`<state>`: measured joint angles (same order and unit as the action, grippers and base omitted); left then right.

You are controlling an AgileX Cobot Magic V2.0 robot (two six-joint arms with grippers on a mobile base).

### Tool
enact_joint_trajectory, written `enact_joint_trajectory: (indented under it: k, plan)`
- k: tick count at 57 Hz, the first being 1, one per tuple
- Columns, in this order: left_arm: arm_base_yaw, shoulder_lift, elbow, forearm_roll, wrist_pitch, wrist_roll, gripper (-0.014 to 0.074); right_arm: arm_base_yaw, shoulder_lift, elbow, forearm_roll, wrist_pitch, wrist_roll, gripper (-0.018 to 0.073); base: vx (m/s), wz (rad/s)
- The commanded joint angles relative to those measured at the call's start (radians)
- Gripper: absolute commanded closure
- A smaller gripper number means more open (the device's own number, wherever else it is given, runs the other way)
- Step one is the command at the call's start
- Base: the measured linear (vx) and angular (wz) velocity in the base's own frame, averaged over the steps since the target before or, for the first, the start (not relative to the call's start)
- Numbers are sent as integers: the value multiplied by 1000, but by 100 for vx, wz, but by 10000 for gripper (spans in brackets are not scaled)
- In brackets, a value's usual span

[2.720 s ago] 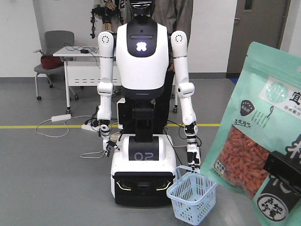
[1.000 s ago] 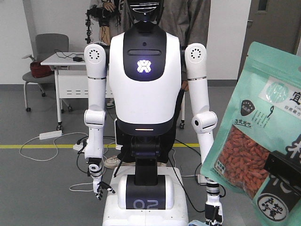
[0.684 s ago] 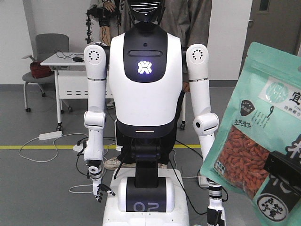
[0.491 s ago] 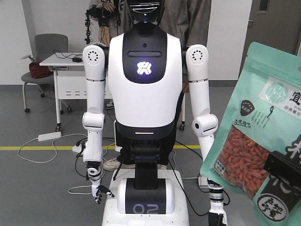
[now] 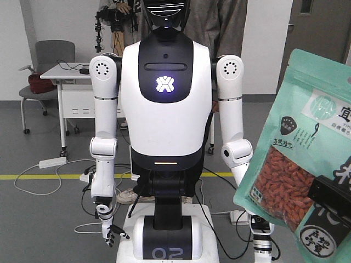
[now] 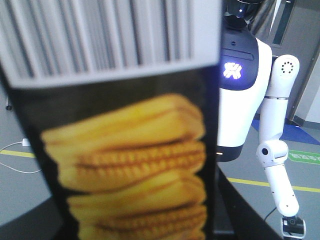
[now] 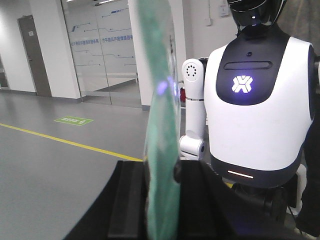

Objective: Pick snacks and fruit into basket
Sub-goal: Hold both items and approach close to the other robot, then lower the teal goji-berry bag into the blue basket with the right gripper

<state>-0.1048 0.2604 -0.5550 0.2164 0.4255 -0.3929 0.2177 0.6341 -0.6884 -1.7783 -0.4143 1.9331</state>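
right fingers (image 7: 127, 200) are clamped on the pouch (image 5: 307, 137), one black finger showing across its lower corner in the front view. the pouch stands nearly upright in that grip, long axis running up and down with a slight lean, flat face to the front camera and thin edge to the right wrist camera. left fingers (image 6: 235, 215) look closed on a dark packet (image 6: 125, 165) printed with yellow wafers and a barcode. it fills the left wrist view, so the pinch itself is mostly hidden and this is a judgement. the coming move turns on where the basket lies from the pouch, and that cannot be told: no basket shows in any view. a white robot (image 5: 164, 109) stands straight ahead, facing the cameras, and the pouch hides its lower arm on that side. the right arm already carries the pouch, so it is the one to deliver it once the basket comes into sight. by count: one pouch, one dark packet, no fruit in view, no basket in view. there is also one white robot, two people (image 5: 230, 22) partly seen behind it, one desk (image 5: 66, 71) and one chair (image 5: 49, 55) at the back.
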Motion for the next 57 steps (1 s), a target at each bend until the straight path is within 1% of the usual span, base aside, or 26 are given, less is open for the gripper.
enact_joint_trajectory:
  k: [1, 24, 57]
  plan:
    - [-6, 12, -37, 7, -102, 2, 594, -4, -1, -31, -2, 34, -1, 568, 11, -4]
    - [-6, 12, -37, 7, -102, 2, 594, -4, -1, -31, -2, 33, -1, 568, 7, -2]
    - [-6, 12, -37, 7, -102, 2, 594, -4, -1, -31, -2, 33, -1, 568, 0, 0]
